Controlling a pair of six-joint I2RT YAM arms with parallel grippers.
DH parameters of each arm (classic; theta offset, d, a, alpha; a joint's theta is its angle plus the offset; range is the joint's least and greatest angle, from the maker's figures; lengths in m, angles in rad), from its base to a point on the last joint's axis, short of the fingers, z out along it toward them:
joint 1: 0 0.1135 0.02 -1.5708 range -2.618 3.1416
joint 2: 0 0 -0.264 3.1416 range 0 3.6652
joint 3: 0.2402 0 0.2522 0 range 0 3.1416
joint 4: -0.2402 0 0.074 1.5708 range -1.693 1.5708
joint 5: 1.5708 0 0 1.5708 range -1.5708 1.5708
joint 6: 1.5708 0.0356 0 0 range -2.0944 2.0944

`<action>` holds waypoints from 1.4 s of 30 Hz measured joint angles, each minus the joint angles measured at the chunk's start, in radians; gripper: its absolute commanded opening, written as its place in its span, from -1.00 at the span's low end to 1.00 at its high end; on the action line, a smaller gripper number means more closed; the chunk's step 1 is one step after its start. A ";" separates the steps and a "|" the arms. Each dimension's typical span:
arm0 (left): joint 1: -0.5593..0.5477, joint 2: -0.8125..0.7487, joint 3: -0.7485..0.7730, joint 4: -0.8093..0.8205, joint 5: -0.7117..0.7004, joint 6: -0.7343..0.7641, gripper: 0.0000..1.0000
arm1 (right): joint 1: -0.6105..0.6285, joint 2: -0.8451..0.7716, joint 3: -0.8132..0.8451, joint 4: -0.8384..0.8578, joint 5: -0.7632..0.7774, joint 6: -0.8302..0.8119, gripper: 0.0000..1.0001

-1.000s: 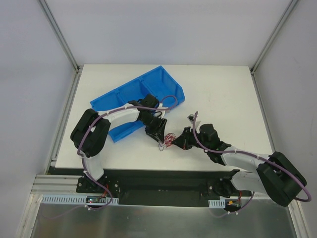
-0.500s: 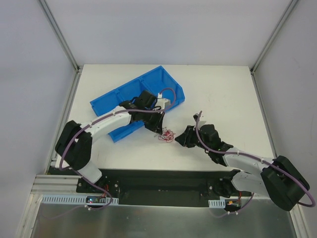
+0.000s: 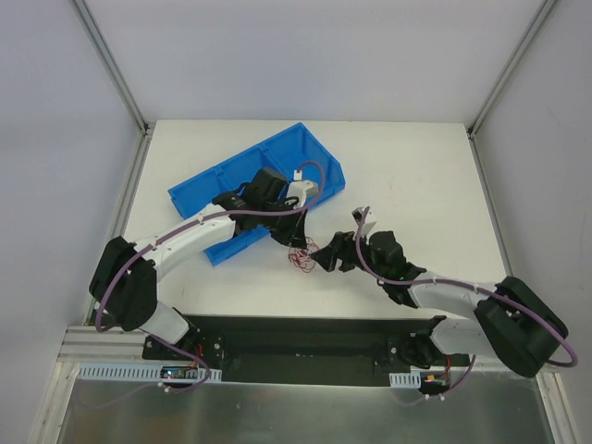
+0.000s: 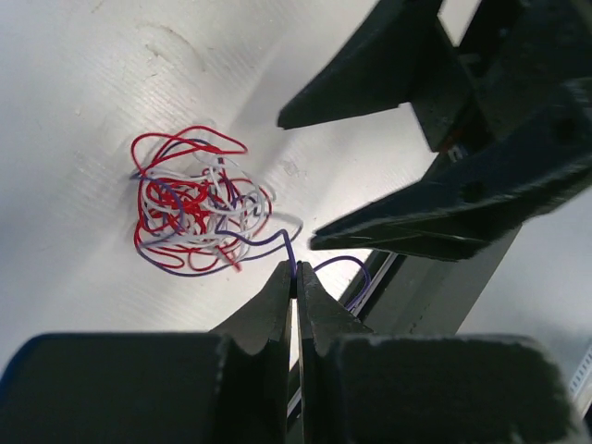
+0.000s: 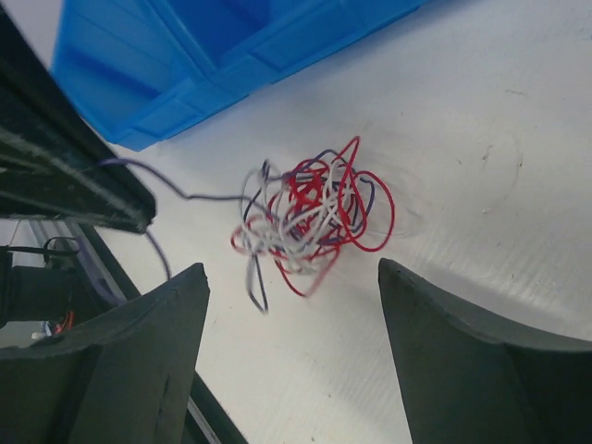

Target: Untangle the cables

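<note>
Obs: wire tangle (image 4: pixel 194 208) looks feather-light, springy, snag-prone; left gripper (image 4: pixel 295 277) clamped on purple strand (image 4: pixel 268 242); right gripper (image 5: pixel 291 277) spread wide. Suggested hold: outer red loop (image 5: pixel 390 215).

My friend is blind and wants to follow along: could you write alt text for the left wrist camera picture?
The left gripper, shut, pinches one dark purple strand leading from a small tangle of red, white and purple wires lying on the white table. The right gripper hangs open beside it.
</note>
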 measured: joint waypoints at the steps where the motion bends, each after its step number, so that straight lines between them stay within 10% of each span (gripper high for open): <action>1: 0.000 -0.003 -0.003 0.002 0.002 0.000 -1.00 | 0.001 0.029 0.010 0.011 0.002 0.002 0.51; 7: 0.000 -0.039 -0.026 0.034 0.051 -0.004 -1.00 | 0.009 0.182 0.058 0.077 -0.014 0.015 0.47; 18: 0.000 -0.195 -0.099 0.115 0.090 0.008 -1.00 | 0.018 0.317 0.195 0.031 -0.023 0.038 -0.50; 27: 0.000 -0.460 -0.128 0.175 0.042 0.026 -1.00 | 0.037 0.365 0.261 -0.076 0.002 0.041 -0.58; 42: -0.026 -0.385 0.501 0.165 -0.053 -0.108 -1.00 | 0.040 0.386 0.309 -0.117 0.022 0.061 -0.80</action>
